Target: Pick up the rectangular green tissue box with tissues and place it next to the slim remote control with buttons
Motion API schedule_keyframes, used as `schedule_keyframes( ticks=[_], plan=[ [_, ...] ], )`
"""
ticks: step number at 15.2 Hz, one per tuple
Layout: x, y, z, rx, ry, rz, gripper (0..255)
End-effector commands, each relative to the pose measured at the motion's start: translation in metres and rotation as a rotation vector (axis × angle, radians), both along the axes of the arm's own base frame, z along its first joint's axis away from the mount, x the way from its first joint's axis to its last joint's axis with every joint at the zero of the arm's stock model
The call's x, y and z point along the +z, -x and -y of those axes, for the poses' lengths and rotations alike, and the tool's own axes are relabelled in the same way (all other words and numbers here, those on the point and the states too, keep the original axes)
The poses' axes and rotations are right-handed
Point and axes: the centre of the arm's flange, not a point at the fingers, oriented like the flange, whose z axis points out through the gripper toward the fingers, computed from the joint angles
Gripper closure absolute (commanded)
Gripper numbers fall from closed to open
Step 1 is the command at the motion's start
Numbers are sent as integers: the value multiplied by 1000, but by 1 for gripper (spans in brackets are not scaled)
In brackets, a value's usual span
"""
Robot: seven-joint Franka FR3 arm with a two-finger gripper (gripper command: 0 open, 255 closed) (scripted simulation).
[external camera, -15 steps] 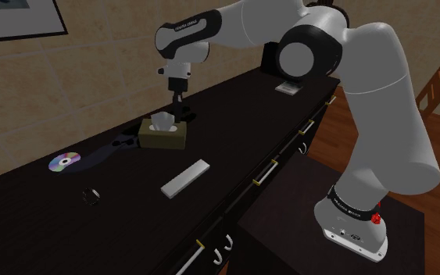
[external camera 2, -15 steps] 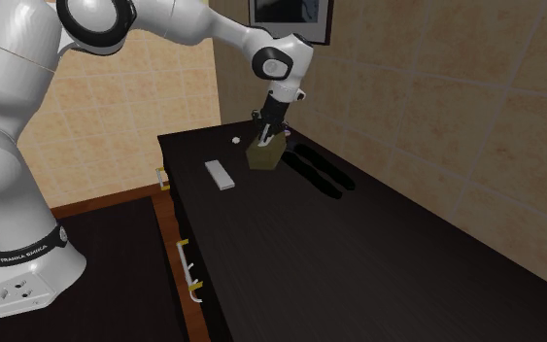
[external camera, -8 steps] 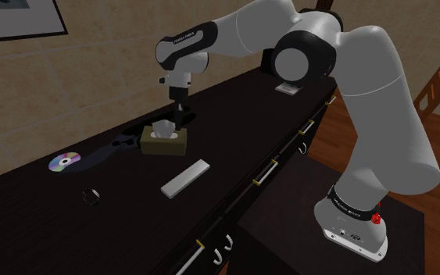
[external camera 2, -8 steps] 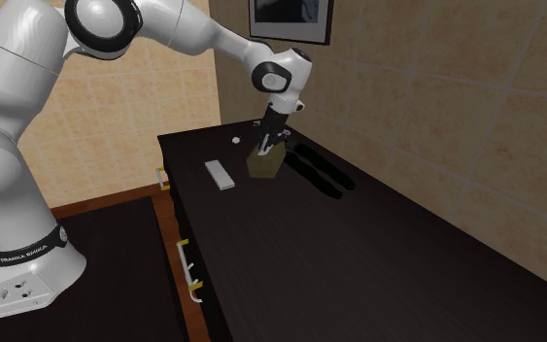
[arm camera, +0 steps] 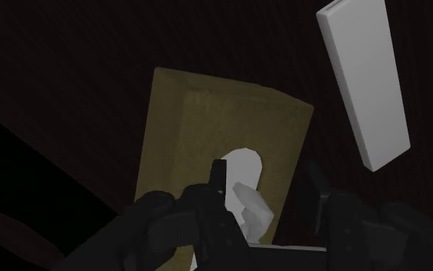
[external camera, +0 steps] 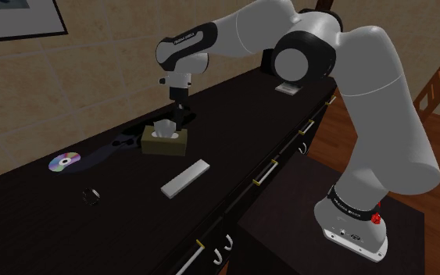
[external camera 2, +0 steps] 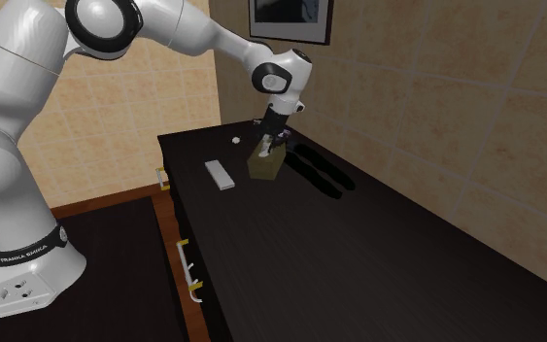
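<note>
The box point(external camera: 163, 143) sits flat on the bench point(external camera: 234, 141), with the pick and the carry already done and the placing by the remote under way. A white tissue point(arm camera: 247, 202) stands out of the slot in its top. The gripper point(arm camera: 266, 165) is low over the box, pointing down. In the wrist view its fingers stand apart, one over the slot and the other near the long edge on the remote's side. Whether either finger touches the box I cannot tell. In the shoulder view the gripper meets the box at about its 1 o'clock corner. The remote point(external camera: 187, 178) lies at about 5 o'clock from the box, near but with bare bench between them. By my reading the fingers have already gripped and carried the box, and what is left is to let go and move away. Further out in the shoulder view, a disc point(external camera: 64, 162) lies at about 9 o'clock and a small ring point(external camera: 91, 195) at about 8 o'clock. Both are well apart from the box.
</note>
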Motion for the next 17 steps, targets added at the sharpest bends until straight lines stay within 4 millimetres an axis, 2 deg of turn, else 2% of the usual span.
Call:
schedule_keyframes(
  ticks=[1, 5, 9, 17],
  plan=[
    [0, 0, 0, 0, 0, 0, 0],
    [0, 0, 0, 0, 0, 0, 0],
    [46, -11, 16, 0, 0, 0, 0],
    [46, -11, 16, 0, 0, 0, 0]
  ],
)
